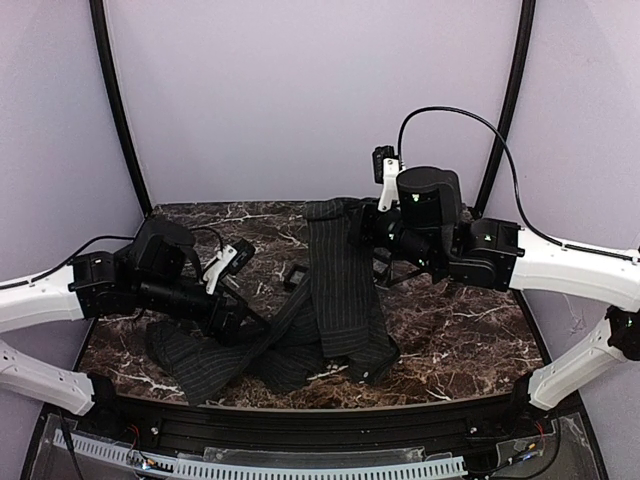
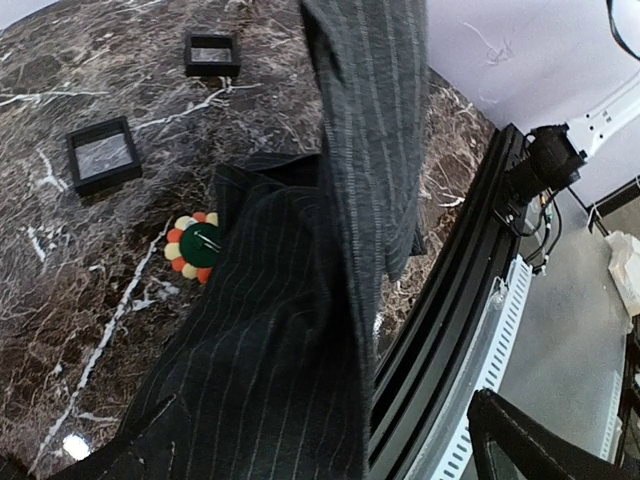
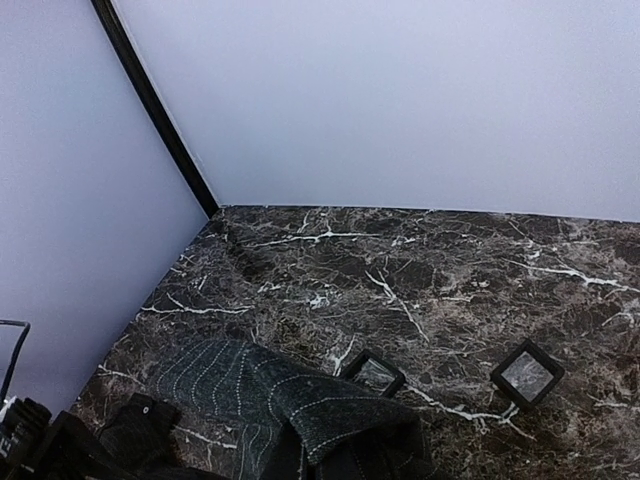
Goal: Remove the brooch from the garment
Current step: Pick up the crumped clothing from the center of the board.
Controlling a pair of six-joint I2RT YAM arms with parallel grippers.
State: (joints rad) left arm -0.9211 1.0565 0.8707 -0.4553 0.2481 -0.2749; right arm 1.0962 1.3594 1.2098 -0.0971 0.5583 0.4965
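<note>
The garment (image 1: 335, 290) is black pinstriped cloth, hanging from my right gripper and trailing on the table. My right gripper (image 1: 372, 228) holds its upper end raised at the back; cloth (image 3: 300, 415) covers the fingers in the right wrist view. My left gripper (image 1: 243, 318) is low at the front left, open over the cloth (image 2: 270, 380); its fingers show wide apart in the left wrist view. The brooch (image 2: 194, 246) shows its green back ringed by orange and cream petals, at the garment's left edge above the marble. It is hidden in the top view.
Two small black square boxes (image 2: 100, 152) (image 2: 212, 52) lie on the marble beyond the brooch; they also show in the right wrist view (image 3: 375, 372) (image 3: 527, 372). One box (image 1: 296, 276) shows in the top view. The table's black front rail (image 2: 450, 300) runs beside the cloth.
</note>
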